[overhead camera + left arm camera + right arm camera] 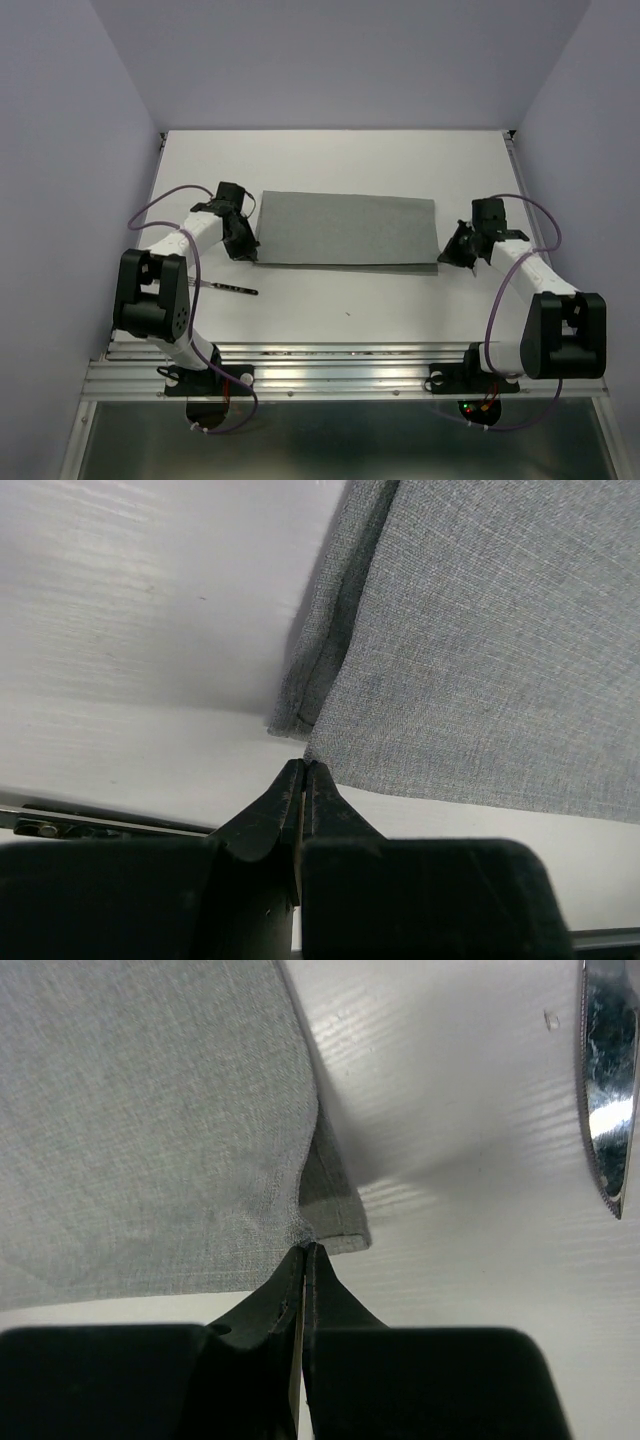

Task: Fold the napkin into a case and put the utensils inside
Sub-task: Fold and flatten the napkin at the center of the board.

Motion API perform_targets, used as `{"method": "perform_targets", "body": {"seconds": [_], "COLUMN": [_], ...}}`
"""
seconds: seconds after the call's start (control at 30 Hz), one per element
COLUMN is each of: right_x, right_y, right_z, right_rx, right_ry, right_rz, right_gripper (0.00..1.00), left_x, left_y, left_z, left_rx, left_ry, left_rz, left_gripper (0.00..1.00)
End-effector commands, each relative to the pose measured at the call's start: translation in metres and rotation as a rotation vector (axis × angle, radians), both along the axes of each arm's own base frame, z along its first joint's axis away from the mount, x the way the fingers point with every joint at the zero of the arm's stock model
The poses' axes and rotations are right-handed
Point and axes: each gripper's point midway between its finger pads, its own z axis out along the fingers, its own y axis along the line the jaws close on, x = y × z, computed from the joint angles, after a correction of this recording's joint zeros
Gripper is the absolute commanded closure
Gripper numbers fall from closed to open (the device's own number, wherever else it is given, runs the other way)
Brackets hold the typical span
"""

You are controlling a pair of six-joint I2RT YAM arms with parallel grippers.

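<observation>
Two grippers seen from above, left gripper (247, 250) and right gripper (452, 256), sit at the near corners of the folded napkin (347, 230); a utensil (232, 289) lies nearer the left base. Left wrist: jaws clamped on a napkin corner. Right wrist: likewise, knife blade (606, 1090) lying apart

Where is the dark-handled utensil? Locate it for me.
Top view: the utensil lies on the table's left side, just nearer than the napkin's near left corner, beside the left arm's elbow.
</observation>
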Motion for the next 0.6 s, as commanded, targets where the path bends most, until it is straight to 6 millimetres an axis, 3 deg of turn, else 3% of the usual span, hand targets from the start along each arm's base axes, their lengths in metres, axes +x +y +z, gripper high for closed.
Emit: {"method": "perform_targets", "body": {"seconds": [0.0, 0.13, 0.27, 0.37, 0.43, 0.5, 0.57], "right_x": [-0.005, -0.002, 0.016, 0.037, 0.051, 0.058, 0.064], "right_y": [0.0, -0.002, -0.003, -0.006, -0.008, -0.009, -0.009], "right_z": [-0.006, -0.003, 0.019, 0.047, 0.068, 0.078, 0.089], "right_rx": [0.017, 0.007, 0.0, -0.017, -0.026, -0.033, -0.032], "right_ry": [0.007, -0.002, -0.066, -0.13, -0.18, -0.205, -0.229], "right_rz": [-0.009, -0.016, -0.015, -0.015, -0.015, -0.017, -0.014], "right_gripper": [0.99, 0.99, 0.99, 0.99, 0.99, 0.99, 0.99], "left_x": [0.001, 0.009, 0.022, 0.044, 0.067, 0.079, 0.095], "left_y": [0.002, 0.001, 0.002, 0.002, 0.003, 0.004, 0.007], "left_z": [-0.007, 0.001, 0.02, 0.044, 0.072, 0.086, 0.113], "left_rx": [-0.002, -0.002, 0.011, 0.028, 0.032, 0.032, 0.031], "left_ry": [0.002, -0.017, -0.05, -0.1, -0.174, -0.196, -0.254], "left_rz": [-0.01, -0.014, -0.023, -0.033, -0.029, -0.027, -0.015], "left_gripper": [1.0, 1.0, 1.0, 1.0, 1.0, 1.0, 1.0]}}
